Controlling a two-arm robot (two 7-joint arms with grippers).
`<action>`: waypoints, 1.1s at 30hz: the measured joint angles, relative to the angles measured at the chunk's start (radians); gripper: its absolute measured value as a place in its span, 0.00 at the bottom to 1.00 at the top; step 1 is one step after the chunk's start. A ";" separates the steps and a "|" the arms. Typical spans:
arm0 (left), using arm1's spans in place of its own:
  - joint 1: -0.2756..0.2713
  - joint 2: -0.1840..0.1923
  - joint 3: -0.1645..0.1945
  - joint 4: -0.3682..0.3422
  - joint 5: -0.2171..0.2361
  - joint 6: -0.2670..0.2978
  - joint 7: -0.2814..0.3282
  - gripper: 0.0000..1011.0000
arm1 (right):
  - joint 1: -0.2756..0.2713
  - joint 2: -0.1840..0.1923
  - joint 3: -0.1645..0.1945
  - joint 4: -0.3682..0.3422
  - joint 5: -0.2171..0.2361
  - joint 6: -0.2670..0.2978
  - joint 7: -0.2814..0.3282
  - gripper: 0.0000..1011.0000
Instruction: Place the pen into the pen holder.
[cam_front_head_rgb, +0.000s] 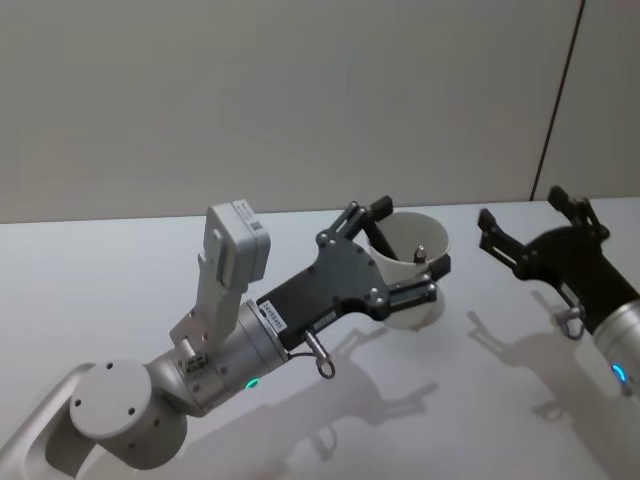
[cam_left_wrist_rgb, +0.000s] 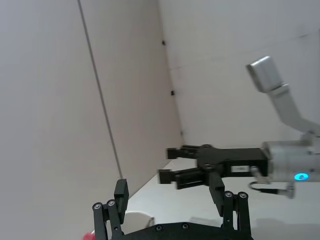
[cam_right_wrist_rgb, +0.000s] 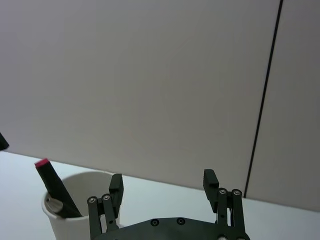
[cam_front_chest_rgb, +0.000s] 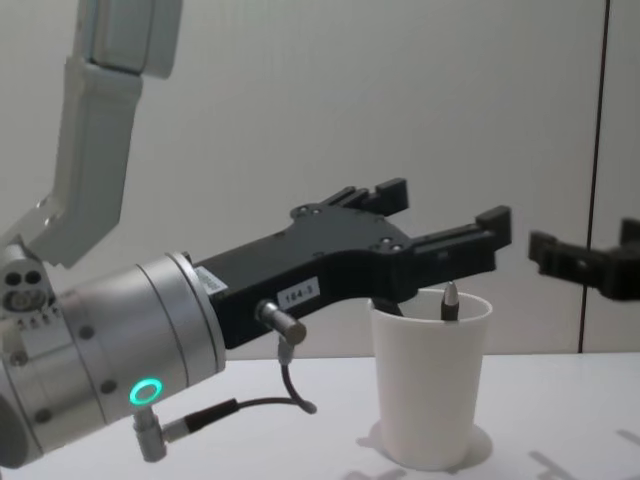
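The pen holder (cam_front_head_rgb: 412, 308), a white paper cup (cam_front_chest_rgb: 430, 390), stands on the white table. A black pen with a red cap (cam_right_wrist_rgb: 54, 186) leans inside it, and a grey pen tip (cam_front_chest_rgb: 450, 299) pokes above the rim. My left gripper (cam_front_head_rgb: 410, 240) is open, with one finger on either side of the cup's top and nothing held between them. My right gripper (cam_front_head_rgb: 522, 210) hovers open and empty to the right of the cup, a short gap away. The left wrist view shows that right gripper (cam_left_wrist_rgb: 166, 164) facing the left one.
The white table (cam_front_head_rgb: 470, 400) runs up to a plain grey wall with a dark vertical seam (cam_front_head_rgb: 555, 110) at the right. The left arm's forearm and cable loop (cam_front_head_rgb: 322, 358) stretch over the table in front of the cup.
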 joint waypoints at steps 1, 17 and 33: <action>-0.001 0.001 0.001 -0.001 0.003 0.003 0.009 0.99 | -0.005 0.002 0.003 -0.003 0.001 0.005 -0.003 0.99; -0.013 0.022 0.013 -0.016 0.072 0.080 0.219 0.99 | -0.024 0.006 0.012 -0.012 0.002 0.021 -0.016 0.99; -0.025 0.042 0.024 -0.031 0.141 0.156 0.428 0.99 | -0.025 0.006 0.012 -0.012 0.002 0.020 -0.015 0.99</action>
